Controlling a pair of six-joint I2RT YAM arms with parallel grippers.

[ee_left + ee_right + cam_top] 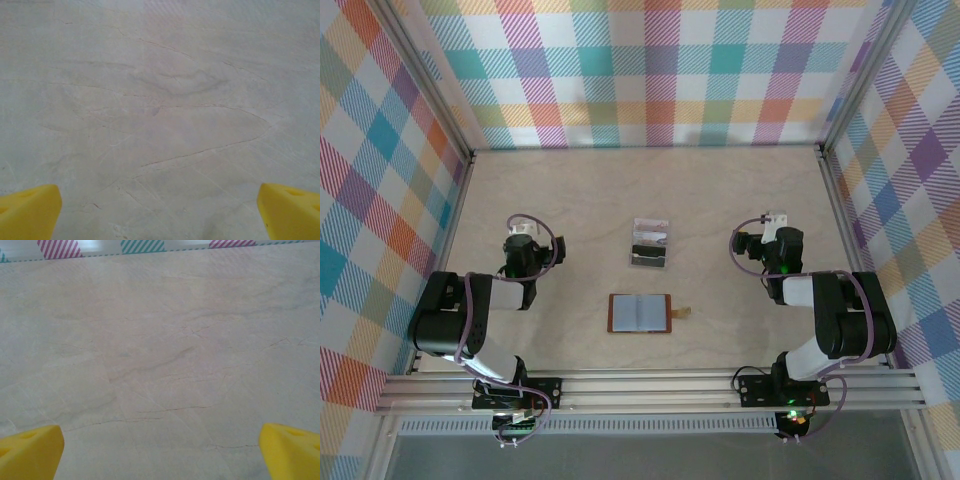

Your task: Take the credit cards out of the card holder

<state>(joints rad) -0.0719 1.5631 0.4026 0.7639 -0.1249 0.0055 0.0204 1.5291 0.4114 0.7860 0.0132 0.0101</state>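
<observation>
While hanging spread wide and empty over the table [570,190], flank the loose credit cards [651,244] from well apart: left gripper [523,230] leftward, right gripper [775,220] rightward. Just nearer the bases than those cards, card holder [640,312] lying open, flat.

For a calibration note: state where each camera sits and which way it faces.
Top external: above and behind the bases, looking down at the table, card holder and credit cards; left arm and right arm show.
Left wrist: on the left arm, facing bare table; its yellow jaws stand wide apart.
Right wrist: on the right arm, facing table up to the plaid wall; jaws wide apart.
Shared: both wrist views show marbled table.
</observation>
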